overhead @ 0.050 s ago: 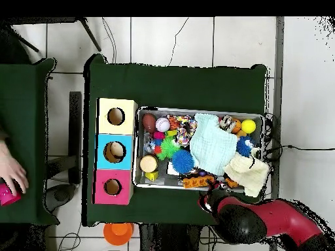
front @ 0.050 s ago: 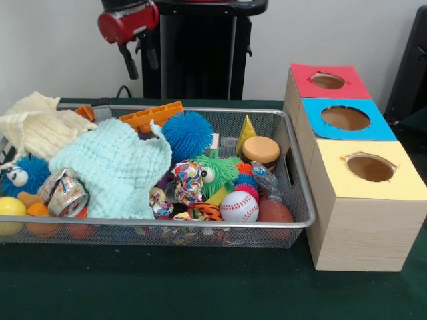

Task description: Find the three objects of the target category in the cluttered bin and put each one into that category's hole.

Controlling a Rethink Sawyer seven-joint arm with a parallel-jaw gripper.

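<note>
A wire mesh bin (front @ 0.050 s ago: 298, 175) (overhead @ 0.050 s ago: 199, 110) is crammed with clutter. In it lie a baseball (front @ 0.050 s ago: 239, 207) (overhead @ 0.050 s ago: 163, 124), a brown football (front @ 0.050 s ago: 274, 212) (overhead @ 0.050 s ago: 149, 122), a blue spiky ball (front @ 0.050 s ago: 187, 135) (overhead @ 0.050 s ago: 182, 161), a green fuzzy toy (front @ 0.050 s ago: 215, 172) and a tan-lidded jar (front @ 0.050 s ago: 260, 151) (overhead @ 0.050 s ago: 148, 163). A mint cloth (front @ 0.050 s ago: 117, 167) (overhead @ 0.050 s ago: 212, 144) covers the middle. Beside the bin stand three boxes with a red hole (front @ 0.050 s ago: 327, 81) (overhead @ 0.050 s ago: 112, 187), a blue hole (front @ 0.050 s ago: 345, 118) (overhead @ 0.050 s ago: 114, 151) and a yellow hole (front @ 0.050 s ago: 370, 168) (overhead @ 0.050 s ago: 116, 116). My gripper (front @ 0.050 s ago: 140, 60) (overhead @ 0.050 s ago: 208, 196) hangs open and holds nothing, above the bin's far edge.
A cream knitted cloth (front @ 0.050 s ago: 39, 127) (overhead @ 0.050 s ago: 247, 171), a crushed can (front @ 0.050 s ago: 65, 194), an orange plastic piece (front @ 0.050 s ago: 152, 115) and a yellow ball (front @ 0.050 s ago: 10, 207) (overhead @ 0.050 s ago: 248, 125) also fill the bin. A person's hand (overhead @ 0.050 s ago: 10, 173) rests on a second table beside a pink object (overhead @ 0.050 s ago: 5, 194).
</note>
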